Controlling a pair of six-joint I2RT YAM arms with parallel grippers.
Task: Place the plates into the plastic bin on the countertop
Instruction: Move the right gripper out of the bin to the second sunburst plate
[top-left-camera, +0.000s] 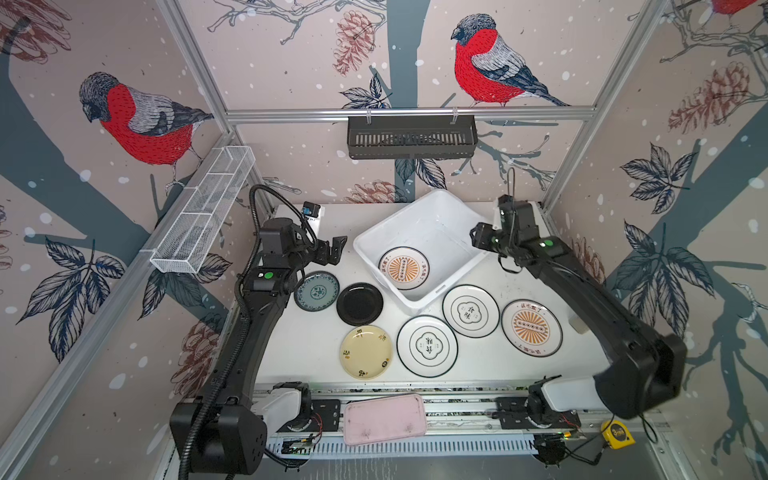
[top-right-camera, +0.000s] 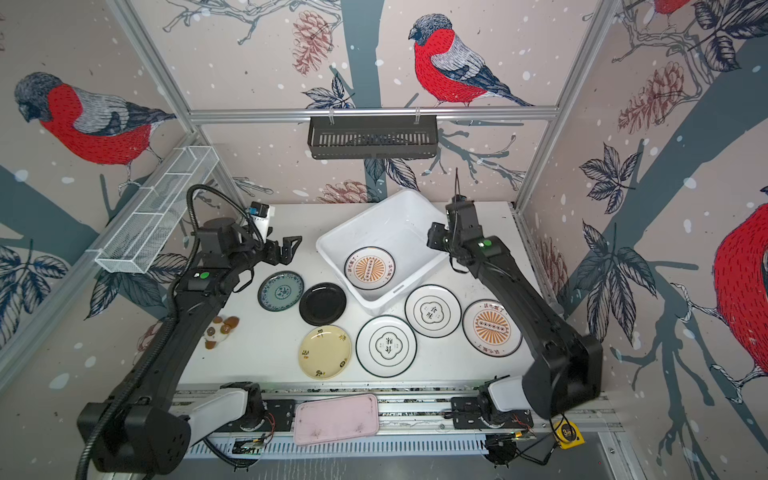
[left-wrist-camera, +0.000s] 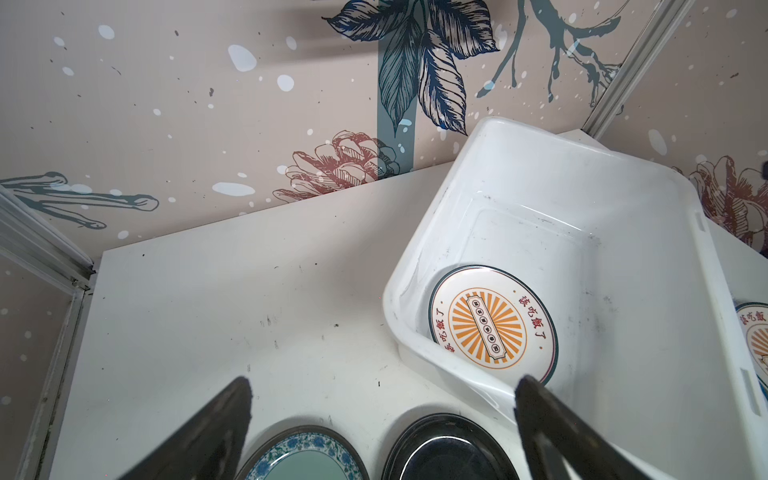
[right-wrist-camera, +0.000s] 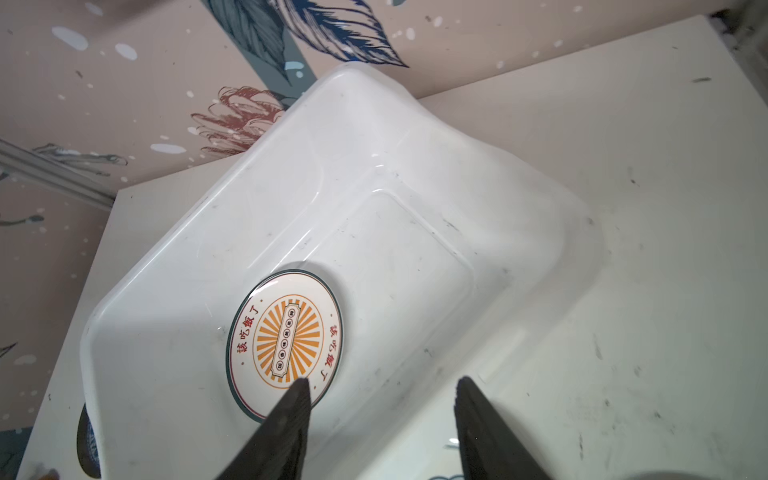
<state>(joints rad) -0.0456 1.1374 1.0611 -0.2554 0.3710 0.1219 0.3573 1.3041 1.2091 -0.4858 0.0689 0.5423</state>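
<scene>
The white plastic bin (top-left-camera: 432, 224) sits askew at the back of the countertop (top-left-camera: 307, 349), and one orange sunburst plate (top-left-camera: 403, 268) lies flat in it. On the countertop lie a teal plate (top-left-camera: 316, 291), a black plate (top-left-camera: 360, 304), a pale yellow plate (top-left-camera: 365, 352), two black-rimmed plates (top-left-camera: 427, 346) (top-left-camera: 470, 311) and a second sunburst plate (top-left-camera: 531, 327). My right gripper (right-wrist-camera: 382, 386) hovers over the bin's right rim, open and empty. My left gripper (left-wrist-camera: 382, 386) hangs left of the bin, above the teal and black plates, wide open and empty.
A pink tray (top-left-camera: 384, 419) rests on the front rails and a yellow tape measure (top-left-camera: 618, 433) lies at the front right. A black slotted basket (top-left-camera: 411, 137) hangs on the back wall, a wire mesh shelf (top-left-camera: 203, 208) on the left wall. A small brown-and-white toy (top-right-camera: 220, 330) lies beside the left arm.
</scene>
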